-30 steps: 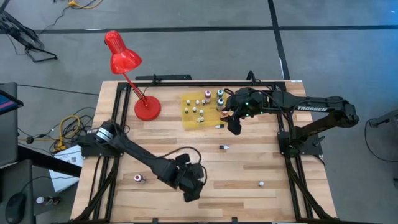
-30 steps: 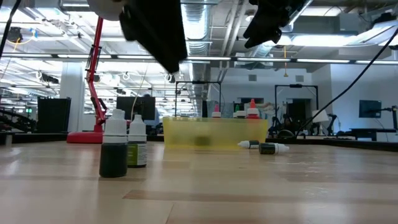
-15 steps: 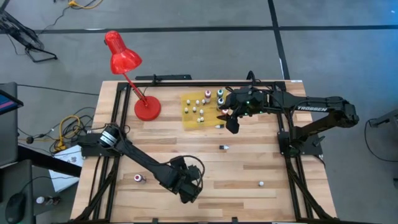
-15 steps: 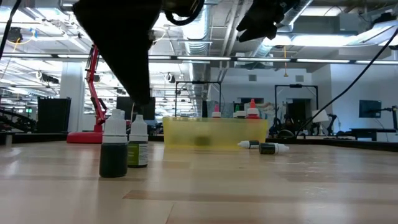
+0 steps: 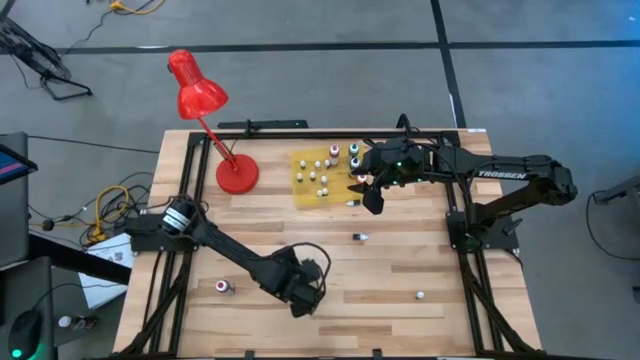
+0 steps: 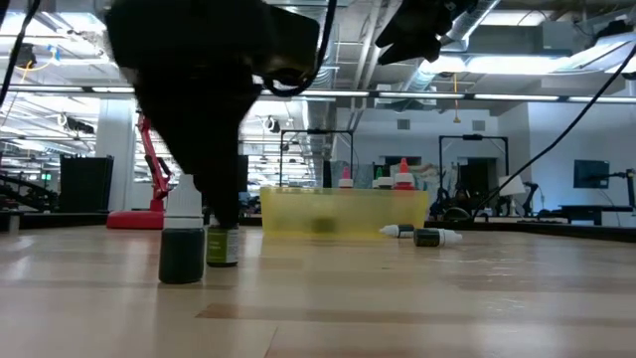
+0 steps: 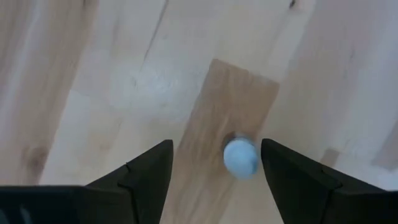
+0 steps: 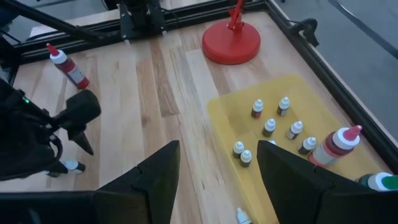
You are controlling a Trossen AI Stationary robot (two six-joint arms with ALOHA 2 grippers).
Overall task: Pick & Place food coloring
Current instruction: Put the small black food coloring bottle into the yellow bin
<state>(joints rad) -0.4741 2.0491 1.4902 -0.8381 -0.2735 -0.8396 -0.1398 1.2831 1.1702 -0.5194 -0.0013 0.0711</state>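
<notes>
Lowered since a second ago, the left end effector (image 7: 214, 168), fingers spread, straddles a pale-capped food coloring bottle (image 7: 240, 157) on the near worktop (image 5: 400, 270). Centre over the cap before closing. Right end effector (image 8: 214, 174), spread, hovers beside the yellow mat (image 5: 305, 190).

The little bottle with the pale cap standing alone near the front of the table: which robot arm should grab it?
Probably the left. The left gripper is right above that bottle, fingers open either side. The right gripper waits by the yellow mat.
</notes>
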